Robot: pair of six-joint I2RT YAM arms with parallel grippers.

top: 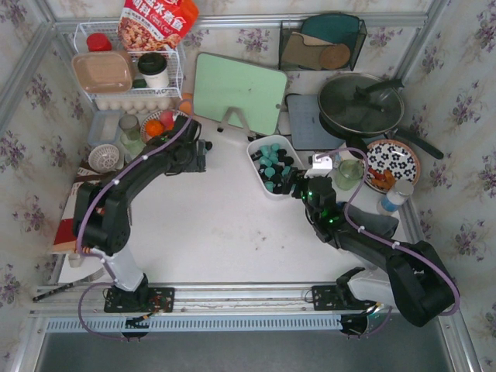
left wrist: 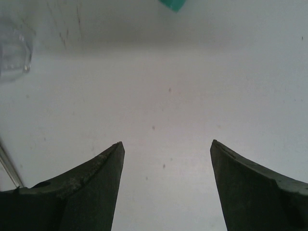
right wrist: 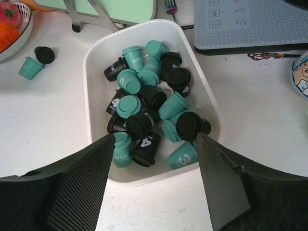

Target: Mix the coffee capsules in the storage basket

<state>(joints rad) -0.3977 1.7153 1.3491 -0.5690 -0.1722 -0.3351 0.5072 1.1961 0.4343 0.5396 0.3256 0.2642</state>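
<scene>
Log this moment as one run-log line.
left end effector: open, empty, over table | right end effector: open, over storage basket | coffee capsules: teal and black in basket, two outside

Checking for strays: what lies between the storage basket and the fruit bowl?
A teal coffee capsule and a black coffee capsule, loose, in the right wrist view.

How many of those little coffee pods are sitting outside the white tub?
2: one teal capsule and one black capsule, side by side on the table left of the storage basket. More could be hidden from view.
</scene>
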